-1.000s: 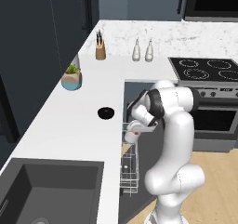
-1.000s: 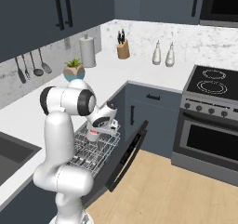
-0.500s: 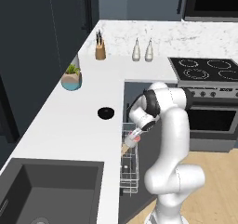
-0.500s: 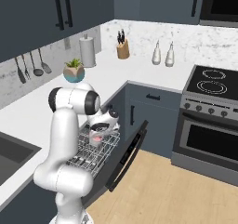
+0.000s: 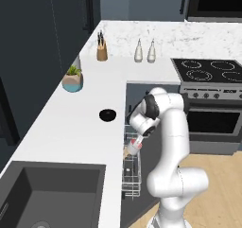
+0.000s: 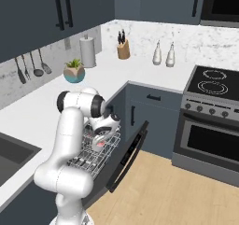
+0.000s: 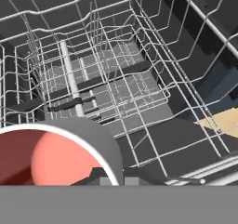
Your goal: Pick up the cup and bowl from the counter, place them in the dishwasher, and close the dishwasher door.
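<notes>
Over rack (image 7: 111,74), end effector (image 6: 99,144) grips cup (image 7: 51,155).

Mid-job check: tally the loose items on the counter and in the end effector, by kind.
Cups: 1, the cup, held over the rack
Bowls: 1, the bowl
Plant pots: 1
Knife blocks: 1
Bottles: 2
Paper rolls: 1
Total: 7

We take the stove (image 5: 213,72) as landmark. Just left of it we see 2 pale bottles (image 5: 144,51), side by side by the backsplash; further left, a knife block (image 5: 101,50) w/ dark handles. Well left & nearer us: teal-and-tan plant pot (image 5: 73,79). Oven (image 6: 210,140) w/ window sits below stove. Paper towel roll (image 6: 87,51) stands behind the pot; utensils (image 6: 31,65) hang on wall far left. Dark sink (image 5: 49,192) lies farthest from stove.
</notes>
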